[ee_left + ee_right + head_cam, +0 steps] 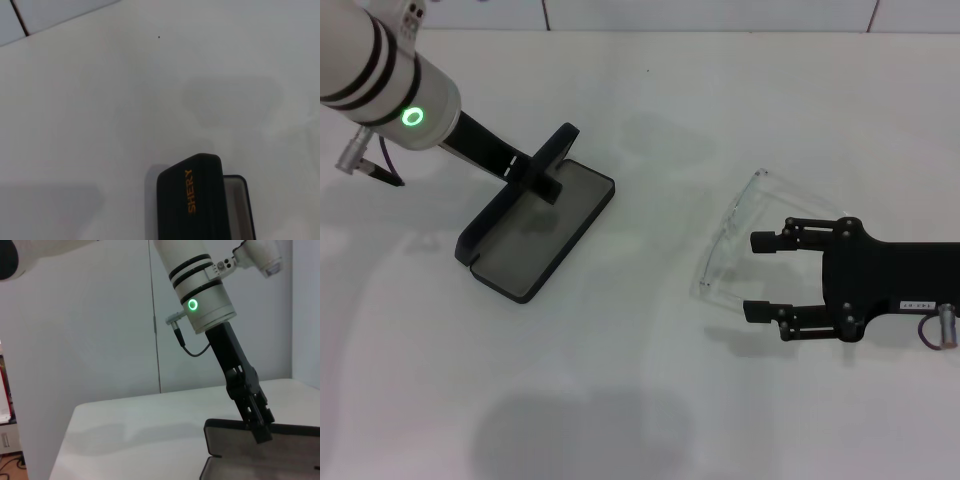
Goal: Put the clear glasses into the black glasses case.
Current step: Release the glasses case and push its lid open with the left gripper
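I see the black glasses case (535,225) lying open on the white table, grey lining facing up, its lid (192,197) raised on edge with orange "SHERY" lettering on it. The clear glasses (732,235) lie well apart to its right, transparent, arms unfolded.

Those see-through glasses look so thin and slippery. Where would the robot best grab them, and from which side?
Probably across the unfolded arms behind the lens, coming from the robot's right. The clear glasses lie flat on the table, curved lens facing the black glasses case, arms pointing toward the right gripper, whose open fingers already line up there. The left gripper is open at the lid.
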Controlling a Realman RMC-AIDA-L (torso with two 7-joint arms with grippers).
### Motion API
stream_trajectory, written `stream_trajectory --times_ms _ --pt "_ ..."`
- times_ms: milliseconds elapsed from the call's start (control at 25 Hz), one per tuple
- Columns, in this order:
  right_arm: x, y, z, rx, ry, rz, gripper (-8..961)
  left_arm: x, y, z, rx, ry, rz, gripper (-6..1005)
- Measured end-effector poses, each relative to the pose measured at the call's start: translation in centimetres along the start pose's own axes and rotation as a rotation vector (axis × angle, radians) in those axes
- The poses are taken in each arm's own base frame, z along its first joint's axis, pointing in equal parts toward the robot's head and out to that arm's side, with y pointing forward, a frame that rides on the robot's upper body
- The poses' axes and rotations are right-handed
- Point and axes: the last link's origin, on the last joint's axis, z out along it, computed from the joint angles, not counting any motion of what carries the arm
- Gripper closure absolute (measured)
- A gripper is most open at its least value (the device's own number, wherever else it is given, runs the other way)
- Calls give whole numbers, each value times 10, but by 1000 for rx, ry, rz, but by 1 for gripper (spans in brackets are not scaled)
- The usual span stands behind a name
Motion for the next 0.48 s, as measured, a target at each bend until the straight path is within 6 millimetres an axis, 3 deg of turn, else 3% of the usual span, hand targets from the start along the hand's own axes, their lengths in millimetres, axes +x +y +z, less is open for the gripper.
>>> stream_trajectory --times_ms 480 --pt "1 -4 1 21 14 -5 218 1 -3 8 59 -38 38 331"
